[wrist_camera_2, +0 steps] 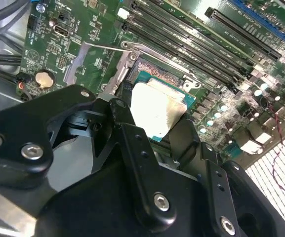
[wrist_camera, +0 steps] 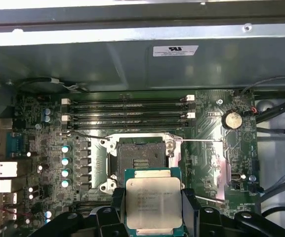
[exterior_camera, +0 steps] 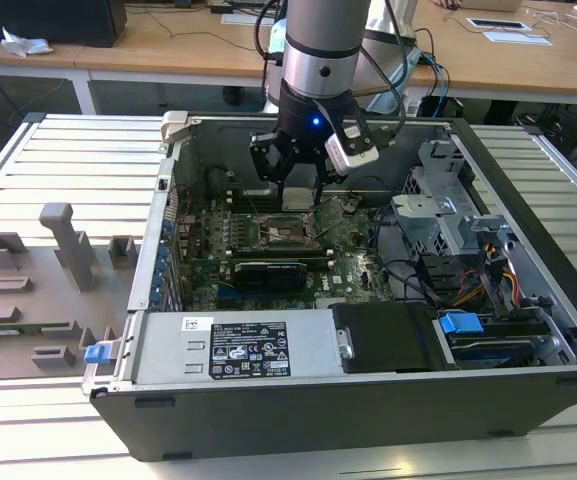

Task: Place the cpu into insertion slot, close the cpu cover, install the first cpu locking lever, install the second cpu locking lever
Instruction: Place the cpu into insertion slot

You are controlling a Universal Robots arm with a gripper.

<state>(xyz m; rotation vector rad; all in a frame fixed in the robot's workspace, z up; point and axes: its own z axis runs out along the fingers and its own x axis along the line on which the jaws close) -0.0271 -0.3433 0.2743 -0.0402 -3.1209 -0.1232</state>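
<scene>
Cpu [wrist_camera: 153,201]: clamped in my gripper [wrist_camera: 153,219]. Jaws narrow, one on each of two opposite edges. Fingers [wrist_camera: 116,211] touch the green rim; silver top faces the first wrist cam. In the second wrist view the cpu [wrist_camera_2: 157,111] sits between the black links of the gripper [wrist_camera_2: 158,136], its top glaring white.

Posn: cpu hangs over the slot [wrist_camera: 141,160], not seated. In the exterior view the cpu [exterior_camera: 298,199] is under the gripper [exterior_camera: 299,190], above the slot [exterior_camera: 290,232] and apart from it. In the first wrist view the cpu overlaps one border of the slot; the rest of the dark centre is exposed.

Cover [wrist_camera: 215,165]: shiny plate just beside the slot, on the coin cell [wrist_camera: 231,119] side. Appears swung off the slot; angle, cannot tell. A thin wire lever [wrist_camera: 196,141] runs from a slot corner toward the cell. Mem slots [wrist_camera: 127,111] run along the slot's side away from the cpu.

Hidden/unclear: one cpu edge is cut off in the first wrist view. My links hide part of the slot [wrist_camera_2: 154,74] in the second wrist view. Gap between cpu and slot: cannot judge.
</scene>
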